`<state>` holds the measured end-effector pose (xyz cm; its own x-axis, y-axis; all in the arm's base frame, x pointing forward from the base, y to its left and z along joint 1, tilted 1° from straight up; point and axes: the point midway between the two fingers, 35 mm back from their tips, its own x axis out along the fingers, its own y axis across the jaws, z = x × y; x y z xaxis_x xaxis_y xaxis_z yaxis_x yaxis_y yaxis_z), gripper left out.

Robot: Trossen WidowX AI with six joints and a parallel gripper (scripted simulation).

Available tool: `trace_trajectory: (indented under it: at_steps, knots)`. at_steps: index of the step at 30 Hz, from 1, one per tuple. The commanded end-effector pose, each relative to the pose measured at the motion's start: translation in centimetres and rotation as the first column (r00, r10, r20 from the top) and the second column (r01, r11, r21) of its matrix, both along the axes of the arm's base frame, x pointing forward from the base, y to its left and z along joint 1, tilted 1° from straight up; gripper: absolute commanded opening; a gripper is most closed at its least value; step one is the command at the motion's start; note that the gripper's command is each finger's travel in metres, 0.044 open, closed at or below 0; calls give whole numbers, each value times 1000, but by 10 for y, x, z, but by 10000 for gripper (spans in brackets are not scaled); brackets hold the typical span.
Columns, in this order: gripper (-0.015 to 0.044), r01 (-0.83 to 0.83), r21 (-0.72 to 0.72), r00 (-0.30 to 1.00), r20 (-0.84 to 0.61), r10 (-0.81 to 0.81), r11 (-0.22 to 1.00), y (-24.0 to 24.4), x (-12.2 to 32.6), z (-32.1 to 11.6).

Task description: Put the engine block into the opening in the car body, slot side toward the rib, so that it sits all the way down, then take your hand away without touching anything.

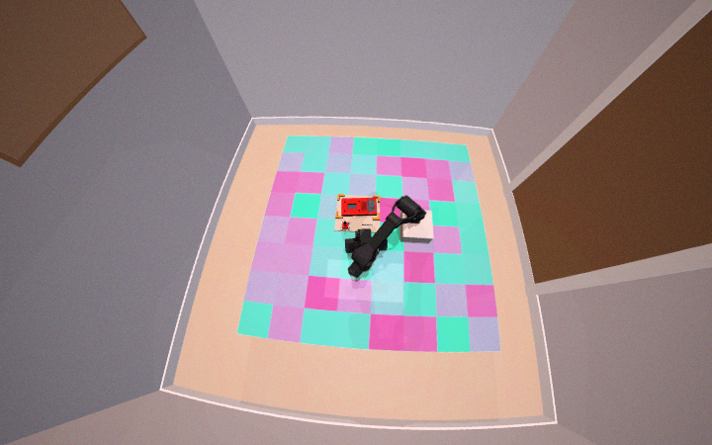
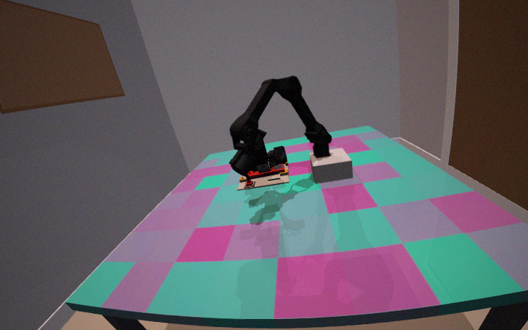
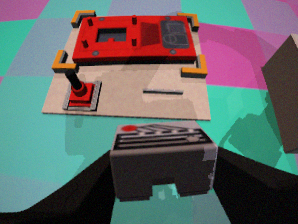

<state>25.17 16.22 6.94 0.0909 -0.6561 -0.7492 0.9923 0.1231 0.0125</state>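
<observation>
The engine block point(image 3: 162, 170) is a grey block with a striped top, a red dot and a notch in its lower edge facing the wrist camera. My gripper point(image 3: 160, 152) is shut on it, with a black finger at each side. The block is held in the air in front of the board and is not seated in the car body. The red car body point(image 1: 357, 213) point(image 2: 275, 170) point(image 3: 135, 53) lies on the board. Its rectangular opening point(image 3: 105, 35) is in the left half in the wrist view, with a small red tab at the near edge. The block is hidden in the top and exterior views.
The pale board point(image 3: 125, 107) has orange corner brackets point(image 3: 196, 70) around the car body. A red piece with an upright black post point(image 3: 74, 79) stands at its near left. A thin grey bar point(image 3: 162, 92) lies nearby. The pale box point(image 1: 417, 230) point(image 2: 332, 171) under the arm's base is at the right.
</observation>
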Motion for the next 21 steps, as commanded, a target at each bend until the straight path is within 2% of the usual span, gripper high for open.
trace_trajectory:
  at_steps: [1,4,21]
  knots:
    - [0,-2,-69,1000,8,3,998,2,-1,-7]
    - [0,-3,-115,1000,15,5,993,4,-2,-15]
    - [0,-3,-117,1000,15,5,993,5,-2,-52]
